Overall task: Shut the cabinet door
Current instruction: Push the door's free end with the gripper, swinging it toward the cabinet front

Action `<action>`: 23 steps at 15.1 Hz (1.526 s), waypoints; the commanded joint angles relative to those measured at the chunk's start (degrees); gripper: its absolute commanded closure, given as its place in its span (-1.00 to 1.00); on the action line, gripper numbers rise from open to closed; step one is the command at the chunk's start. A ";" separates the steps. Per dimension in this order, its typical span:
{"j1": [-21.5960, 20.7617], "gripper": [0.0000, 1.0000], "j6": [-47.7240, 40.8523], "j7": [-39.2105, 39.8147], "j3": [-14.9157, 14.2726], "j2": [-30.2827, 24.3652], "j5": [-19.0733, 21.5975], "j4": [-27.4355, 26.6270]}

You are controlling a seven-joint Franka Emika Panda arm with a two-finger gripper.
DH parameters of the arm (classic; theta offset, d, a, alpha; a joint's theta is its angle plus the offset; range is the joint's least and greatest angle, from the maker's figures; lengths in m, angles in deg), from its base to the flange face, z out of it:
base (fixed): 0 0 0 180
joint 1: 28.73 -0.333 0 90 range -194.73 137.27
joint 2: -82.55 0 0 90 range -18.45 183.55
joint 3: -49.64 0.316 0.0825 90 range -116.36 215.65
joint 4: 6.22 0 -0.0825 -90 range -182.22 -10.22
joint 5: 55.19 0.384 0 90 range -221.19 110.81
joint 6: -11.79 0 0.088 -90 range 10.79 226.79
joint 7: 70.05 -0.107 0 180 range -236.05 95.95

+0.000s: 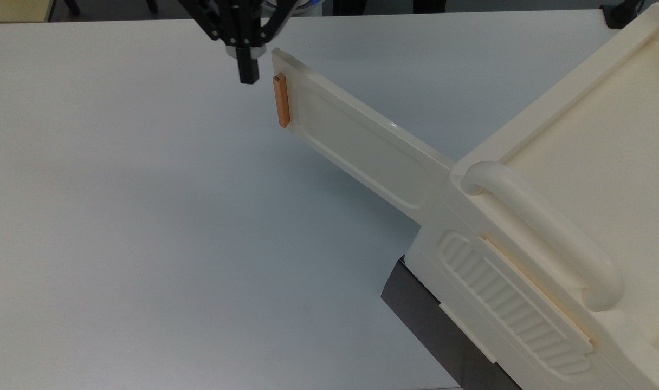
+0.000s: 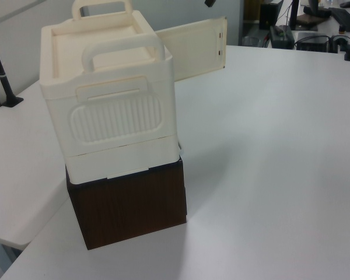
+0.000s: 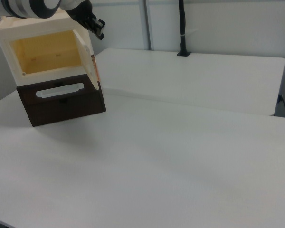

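Beside the door's [image 1: 362,146] free end hangs the gripper [image 1: 247,76], fingers together; door fully open on the cabinet [image 1: 579,206], closing not begun

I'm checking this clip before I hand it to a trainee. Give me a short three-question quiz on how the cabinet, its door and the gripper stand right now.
1. True or false: the cabinet door is shut flush against the cabinet.
2. In the top view, the gripper is: A) on the cabinet's tube handle; B) just to the top view's left of the door's copper handle; C) resting on the table.
3. Fill in: in the right view, the open cabinet's inside looks ____ in colour.

Key: 1 false, the door swings wide open; 2 B; 3 yellow.
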 commanded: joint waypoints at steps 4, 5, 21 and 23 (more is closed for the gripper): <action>-5.25 1.00 -6.74 -1.21 -0.08 -1.19 3.22 -1.21; -6.04 1.00 -9.81 -1.13 -0.08 -1.72 3.22 -1.21; -19.93 1.00 1.04 -2.97 0.71 2.75 6.91 -1.03; -20.89 1.00 6.65 -3.06 0.71 3.81 6.65 -1.12</action>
